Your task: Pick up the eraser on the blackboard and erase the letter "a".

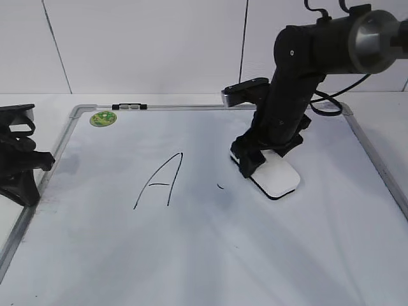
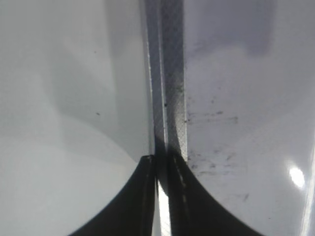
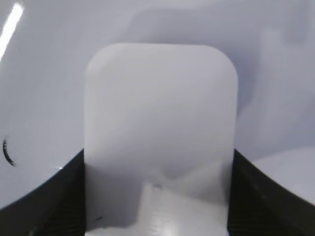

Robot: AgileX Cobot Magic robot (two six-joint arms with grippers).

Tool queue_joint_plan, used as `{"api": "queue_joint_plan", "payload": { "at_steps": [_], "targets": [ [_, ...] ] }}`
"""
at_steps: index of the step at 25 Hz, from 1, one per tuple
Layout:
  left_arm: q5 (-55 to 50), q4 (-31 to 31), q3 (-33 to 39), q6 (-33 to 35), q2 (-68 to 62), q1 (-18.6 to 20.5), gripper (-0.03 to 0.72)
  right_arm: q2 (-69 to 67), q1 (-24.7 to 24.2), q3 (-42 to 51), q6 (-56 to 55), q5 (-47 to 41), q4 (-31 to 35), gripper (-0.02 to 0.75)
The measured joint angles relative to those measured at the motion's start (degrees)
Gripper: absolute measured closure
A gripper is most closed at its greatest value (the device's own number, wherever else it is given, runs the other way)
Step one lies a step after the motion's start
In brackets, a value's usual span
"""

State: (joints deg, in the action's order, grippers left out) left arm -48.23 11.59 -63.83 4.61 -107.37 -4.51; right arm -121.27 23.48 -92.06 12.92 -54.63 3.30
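Observation:
The blackboard (image 1: 210, 255) is a white dry-erase board with a grey frame lying flat. My right gripper (image 1: 258, 160) is shut on the white eraser (image 1: 278, 177), which rests flat on the board right of centre; in the right wrist view the eraser (image 3: 160, 123) fills the space between both fingers. Of the letter "a" only a short black stroke (image 1: 220, 187) shows left of the eraser, seen also in the right wrist view (image 3: 7, 152). A tall capital "A" (image 1: 159, 180) stands further left. My left gripper (image 2: 162, 162) is shut and empty over the board's left frame (image 2: 170, 98).
A green round sticker (image 1: 103, 118) and a black clip (image 1: 129, 106) sit at the board's far left corner. The left arm (image 1: 19, 162) rests at the board's left edge. The board's near half holds nothing.

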Motion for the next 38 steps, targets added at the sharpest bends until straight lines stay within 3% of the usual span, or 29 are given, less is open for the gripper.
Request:
{"api": "queue_joint_plan", "payload": {
  "at_steps": [10, 15, 21, 33, 38],
  "targets": [
    [0.0, -0.09, 0.0, 0.0, 0.0, 0.0, 0.645, 0.0, 10.45, 0.0, 0.0, -0.82, 0.64, 0.223],
    [0.0, -0.09, 0.0, 0.0, 0.0, 0.0, 0.645, 0.0, 12.87, 0.0, 0.0, -1.2, 0.86, 0.223],
    [0.0, -0.09, 0.0, 0.0, 0.0, 0.0, 0.645, 0.0, 12.19, 0.0, -2.0, -1.24, -2.04, 0.223],
    [0.0, -0.09, 0.0, 0.0, 0.0, 0.0, 0.645, 0.0, 2.35, 0.0, -2.74, -0.93, -2.84, 0.223],
    [0.0, -0.09, 0.0, 0.0, 0.0, 0.0, 0.645, 0.0, 1.62, 0.0, -3.23, -0.93, -3.3, 0.223]
  ]
}}
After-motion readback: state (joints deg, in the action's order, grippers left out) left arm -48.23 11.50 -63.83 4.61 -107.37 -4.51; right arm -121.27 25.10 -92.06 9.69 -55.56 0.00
